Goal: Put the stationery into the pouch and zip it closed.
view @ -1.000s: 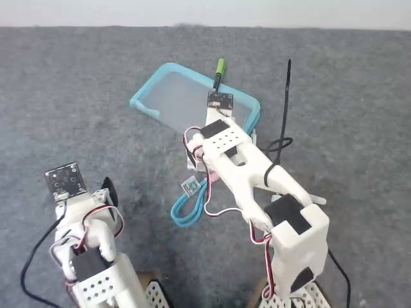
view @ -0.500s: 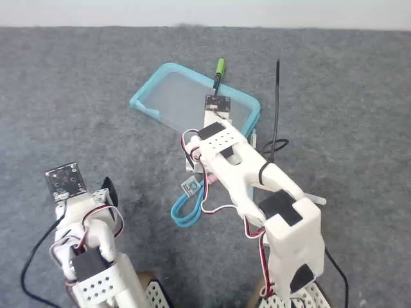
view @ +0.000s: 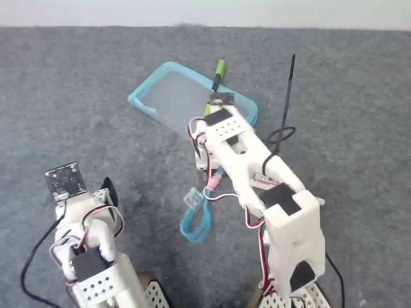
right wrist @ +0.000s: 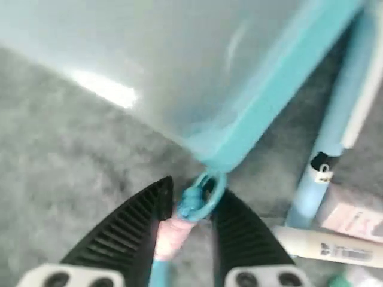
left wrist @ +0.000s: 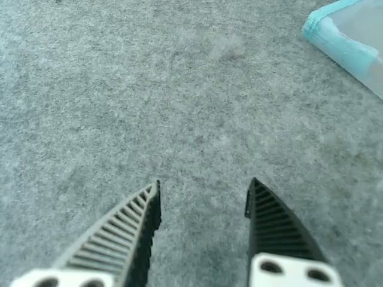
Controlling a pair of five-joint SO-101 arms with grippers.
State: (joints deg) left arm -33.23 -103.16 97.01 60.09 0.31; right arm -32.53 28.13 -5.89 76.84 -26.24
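The pouch (view: pixel 183 96) is milky and see-through with a blue-green edge. The right gripper (right wrist: pixel 192 190) has black ridged fingers (right wrist: pixel 131 227), and between them is a blue-green zip pull (right wrist: pixel 190 208) with a pink bit. Just beside this gripper lie a light blue pen (right wrist: pixel 332 128) and a white pen (right wrist: pixel 326 245). The left gripper (left wrist: pixel 203 190) is black and ridged too, over the fuzzy grey tabletop (view: pixel 77 96)

1. Your left arm (view: pixel 90 253) and right arm (view: pixel 247 163) are white printed plastic with perforated panels.
2. Red, white and black wires (view: pixel 192 138) loop beside the right arm.
3. Your left gripper (left wrist: pixel 206 181) has black ribbed fingers (left wrist: pixel 140 218).
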